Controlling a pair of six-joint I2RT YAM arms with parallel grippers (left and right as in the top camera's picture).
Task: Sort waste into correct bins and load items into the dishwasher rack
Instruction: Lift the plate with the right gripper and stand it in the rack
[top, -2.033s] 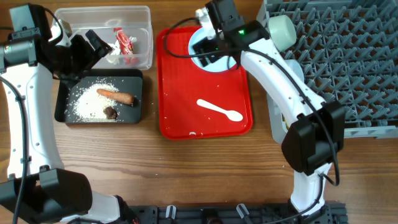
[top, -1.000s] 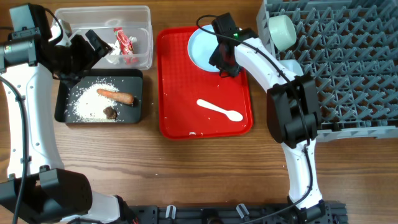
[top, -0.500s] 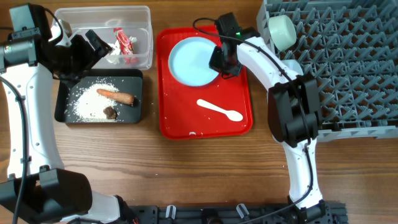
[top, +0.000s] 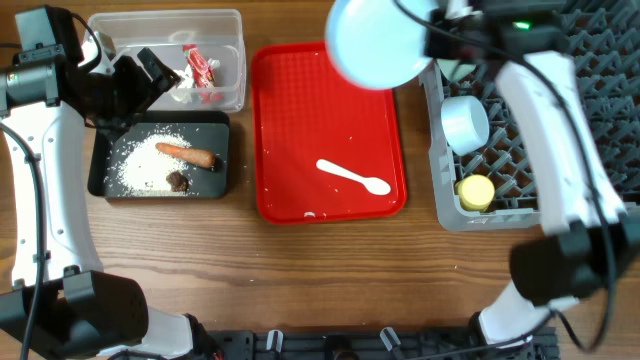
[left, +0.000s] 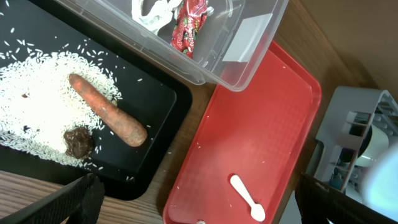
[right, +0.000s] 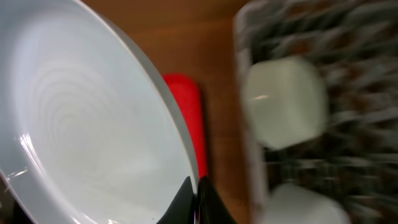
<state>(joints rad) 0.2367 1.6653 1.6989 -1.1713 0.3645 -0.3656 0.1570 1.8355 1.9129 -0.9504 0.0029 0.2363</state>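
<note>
The light blue plate (top: 378, 42) hangs tilted above the red tray's far right corner. My right gripper (top: 432, 40) is shut on its rim, the fingertips (right: 197, 200) pinched on the plate (right: 81, 124) edge. A white spoon (top: 352, 178) lies on the tray. In the grey dishwasher rack (top: 560, 90) sit a pale blue bowl (top: 465, 122), a yellow cup (top: 476, 192) and a mint-green bowl (right: 286, 102). My left gripper (top: 140, 75) hovers open over the bins, holding nothing. The clear tub (top: 225, 95) holds wrapper (left: 191, 28) and tissue (left: 152, 9). The black tray (top: 100, 180) holds rice (left: 37, 93), carrot (left: 109, 118) and lump (left: 79, 142).
The flat red serving tray (top: 300, 120) lies between the bins and the rack, with a few rice grains on it. Bare wooden table (top: 320, 280) stretches along the front. The right arm arcs over the rack's left end.
The right gripper shut on the plate's rim and lifted it off the red tray, up and toward the rack. The arm swung right, uncovering the bowl and cup. The left arm stayed still.
</note>
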